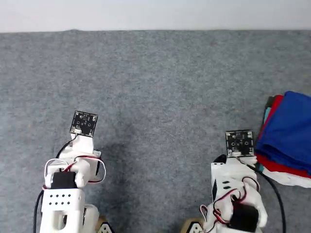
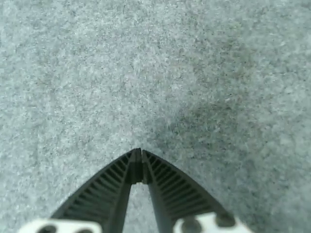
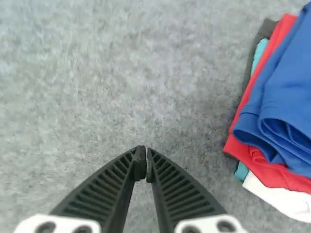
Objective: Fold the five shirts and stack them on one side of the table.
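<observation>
Shirts (image 1: 286,141) stacked at the surface's (image 1: 160,87) right edge, beside the right arm.
Blue tops red, teal, white and a dark one; left fingers (image 2: 114,189) and right fingers (image 3: 116,187) are pressed together, empty.

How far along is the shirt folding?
It looks finished. A folded stack sits at the table edge beside the right arm: blue shirt on top, red shirt under it, teal, dark and white edges showing. Nothing is in hand: left gripper and right gripper are shut and empty. Nothing seems left to fold.
</observation>
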`<state>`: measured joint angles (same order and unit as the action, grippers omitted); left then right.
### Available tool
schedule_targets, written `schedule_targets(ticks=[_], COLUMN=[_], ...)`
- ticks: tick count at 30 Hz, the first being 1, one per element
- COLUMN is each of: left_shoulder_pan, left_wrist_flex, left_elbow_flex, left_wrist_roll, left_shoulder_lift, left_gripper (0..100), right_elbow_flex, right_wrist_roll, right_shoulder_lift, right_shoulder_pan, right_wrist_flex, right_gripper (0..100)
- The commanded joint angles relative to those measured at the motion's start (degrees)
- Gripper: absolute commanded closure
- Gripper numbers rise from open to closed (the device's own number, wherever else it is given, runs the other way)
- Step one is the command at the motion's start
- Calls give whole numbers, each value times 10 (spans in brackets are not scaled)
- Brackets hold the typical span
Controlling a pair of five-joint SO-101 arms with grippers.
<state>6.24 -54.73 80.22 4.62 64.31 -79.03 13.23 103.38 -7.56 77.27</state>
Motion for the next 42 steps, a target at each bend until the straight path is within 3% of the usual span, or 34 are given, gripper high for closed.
schedule_targets(ticks=[1,17,42], left_shoulder_pan=[-4,46,47], left_wrist_flex=[32,40,35], left_elbow_flex=[9,74,74], left_wrist_roll=[0,-4,-3], left_shoulder_lift=[4,5,5], left_gripper=[995,995,995], right_elbow_flex=[-35,-172,-175], right_wrist_roll=[13,9,9], right_shoulder_lift=[5,5,5], right_shoulder_pan=[2,4,1], right_wrist_flex=[-40,-54,-24], right_gripper=[988,988,988])
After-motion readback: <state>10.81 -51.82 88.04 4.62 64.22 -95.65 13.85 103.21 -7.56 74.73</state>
